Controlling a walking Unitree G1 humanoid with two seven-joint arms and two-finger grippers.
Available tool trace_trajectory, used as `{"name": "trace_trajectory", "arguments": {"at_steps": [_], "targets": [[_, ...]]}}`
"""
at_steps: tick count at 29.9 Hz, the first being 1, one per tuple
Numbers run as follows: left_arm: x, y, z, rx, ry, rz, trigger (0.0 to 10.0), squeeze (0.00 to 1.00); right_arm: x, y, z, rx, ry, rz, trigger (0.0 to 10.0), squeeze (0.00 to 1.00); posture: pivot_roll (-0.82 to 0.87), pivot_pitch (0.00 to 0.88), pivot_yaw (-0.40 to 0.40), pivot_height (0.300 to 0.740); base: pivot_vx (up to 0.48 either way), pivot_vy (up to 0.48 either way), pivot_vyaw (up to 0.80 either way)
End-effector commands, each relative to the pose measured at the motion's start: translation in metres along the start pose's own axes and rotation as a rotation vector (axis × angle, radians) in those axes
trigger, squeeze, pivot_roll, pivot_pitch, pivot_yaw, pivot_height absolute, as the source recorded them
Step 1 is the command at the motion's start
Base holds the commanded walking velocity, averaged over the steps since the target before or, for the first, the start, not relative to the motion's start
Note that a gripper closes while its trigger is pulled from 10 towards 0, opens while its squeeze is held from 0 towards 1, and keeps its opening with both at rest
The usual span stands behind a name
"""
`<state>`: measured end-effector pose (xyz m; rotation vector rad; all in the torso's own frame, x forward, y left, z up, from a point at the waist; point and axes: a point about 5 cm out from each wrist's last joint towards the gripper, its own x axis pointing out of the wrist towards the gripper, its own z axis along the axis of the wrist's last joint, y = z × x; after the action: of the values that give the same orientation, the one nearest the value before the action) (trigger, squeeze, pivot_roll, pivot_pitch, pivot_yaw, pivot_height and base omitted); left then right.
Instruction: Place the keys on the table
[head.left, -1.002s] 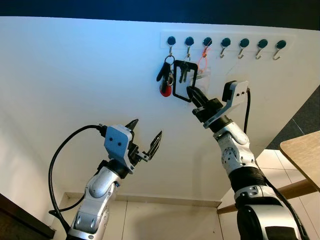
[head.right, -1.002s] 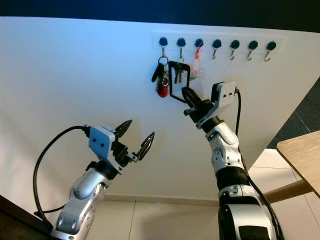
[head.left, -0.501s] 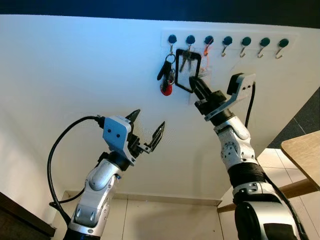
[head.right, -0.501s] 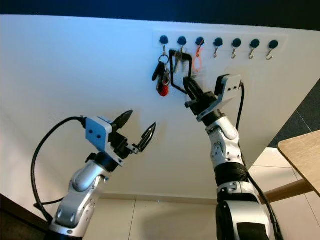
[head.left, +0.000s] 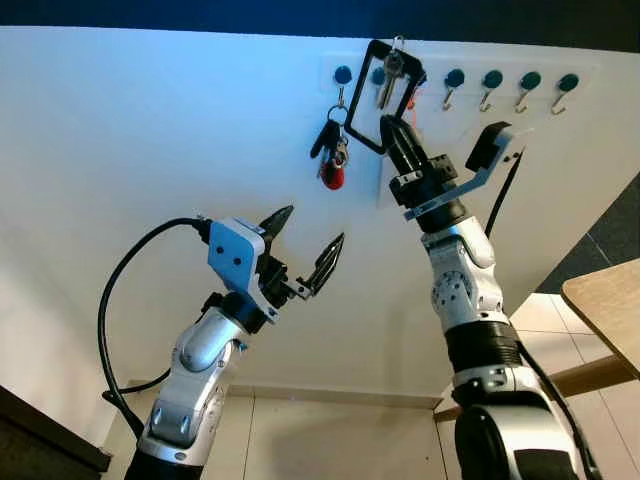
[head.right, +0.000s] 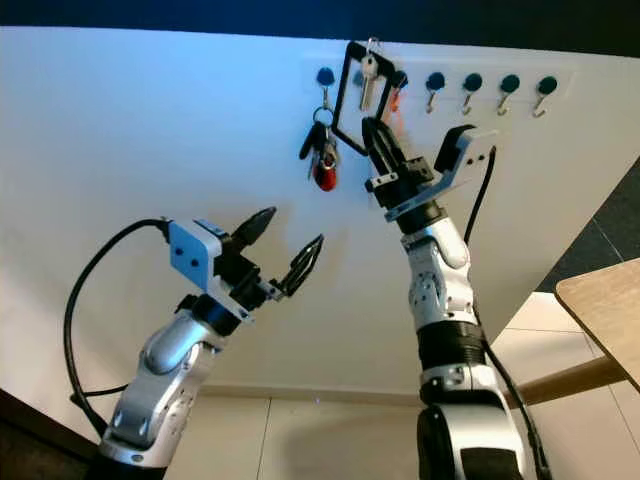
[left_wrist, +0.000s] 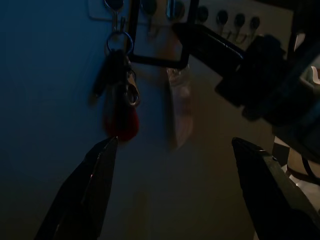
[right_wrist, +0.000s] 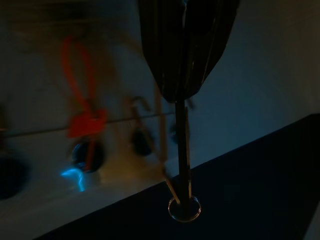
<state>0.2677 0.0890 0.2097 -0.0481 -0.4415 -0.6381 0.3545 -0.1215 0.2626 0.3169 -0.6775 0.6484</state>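
Since 1 s ago, right claw (head.left: 392, 128) rose w/ the keys (head.left: 385, 78) on their black loop, now up at 12 o'clock over the hook rack (head.left: 487, 80), off the hook. Fingers pinched together on loop. Red key bunch (head.left: 331, 160) hangs at 9 o'clock from it. Left claw (head.left: 306, 247) spread apart, low at 7 o'clock. Wooden surface (head.left: 605, 310) at 4 o'clock.

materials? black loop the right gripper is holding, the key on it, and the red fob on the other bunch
Black loop: thin, matte and keeping a stiff rectangular outline, so likely plastic or coated wire; unclear which.
Key: pale silver with a bright sheen, evidently metal, hanging from a small ring.
Red fob: glossy rounded blob, probably plastic or rubber.
Right gripper grips the loop's lower edge.
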Motion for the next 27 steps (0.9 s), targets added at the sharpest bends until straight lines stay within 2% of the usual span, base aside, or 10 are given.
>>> {"name": "trace_trajectory", "arguments": {"at_steps": [1, 6, 8, 10, 12, 15, 17, 22, 25, 27], "targets": [[0.0, -0.003, 0.001, -0.015, -0.008, 0.002, 10.0, 0.0, 0.0, 0.01, -0.001, -0.011, 0.005, 0.042, 0.0, 0.0, 0.02, 0.117, -0.036, 0.74, 0.0, 0.0, 0.0], [-0.014, 0.003, -0.01, -0.01, 0.032, 0.035, 10.0, 0.0, -0.024, 0.028, -0.017, -0.049, 0.068, 0.096, 0.0, 0.0, 0.02, 0.118, -0.036, 0.74, 0.0, 0.0, 0.0], [-0.03, 0.005, -0.021, -0.01, 0.087, 0.05, 10.0, 0.0, -0.044, 0.031, -0.026, -0.055, 0.104, 0.059, 0.0, 0.0, 0.02, 0.119, -0.034, 0.74, 0.0, 0.0, 0.0], [-0.03, 0.005, -0.021, -0.01, 0.087, 0.05, 10.0, 0.0, -0.044, 0.031, -0.026, -0.055, 0.104, 0.059, 0.0, 0.0, 0.02, 0.119, -0.034, 0.74, 0.0, 0.0, 0.0], [-0.049, 0.01, -0.033, -0.013, 0.149, 0.087, 10.0, 0.0, -0.063, 0.032, -0.032, -0.065, 0.137, 0.025, 0.0, 0.0, 0.02, 0.121, -0.031, 0.74, 0.0, 0.0, 0.0], [-0.058, 0.013, -0.039, -0.015, 0.179, 0.111, 10.0, 0.0, -0.071, 0.032, -0.035, -0.069, 0.156, 0.012, 0.0, 0.0, 0.02, 0.123, -0.027, 0.74, 0.0, 0.0, 0.0], [-0.077, 0.019, -0.053, -0.017, 0.245, 0.184, 10.0, 0.0, -0.093, 0.033, -0.043, -0.073, 0.22, -0.017, 0.0, 0.0, 0.02, 0.124, -0.025, 0.74, 0.0, 0.0, 0.0], [-0.101, 0.032, -0.076, 0.015, 0.35, 0.345, 10.0, 0.0, -0.119, 0.028, -0.059, -0.056, 0.322, -0.08, 0.0, 0.0, 0.02, 0.122, -0.024, 0.74, 0.0, 0.0, 0.0], [-0.144, 0.049, -0.117, 0.006, 0.595, 0.614, 10.0, 0.0, -0.169, 0.016, -0.092, 0.011, 0.531, -0.252, 0.0, 0.0, 0.02, 0.115, -0.029, 0.74, 0.0, 0.0, 0.0], [-0.144, 0.049, -0.117, 0.006, 0.595, 0.614, 10.0, 0.0, -0.169, 0.016, -0.092, 0.011, 0.531, -0.252, 0.0, 0.0, 0.02, 0.115, -0.029, 0.74, 0.0, 0.0, 0.0]]}}
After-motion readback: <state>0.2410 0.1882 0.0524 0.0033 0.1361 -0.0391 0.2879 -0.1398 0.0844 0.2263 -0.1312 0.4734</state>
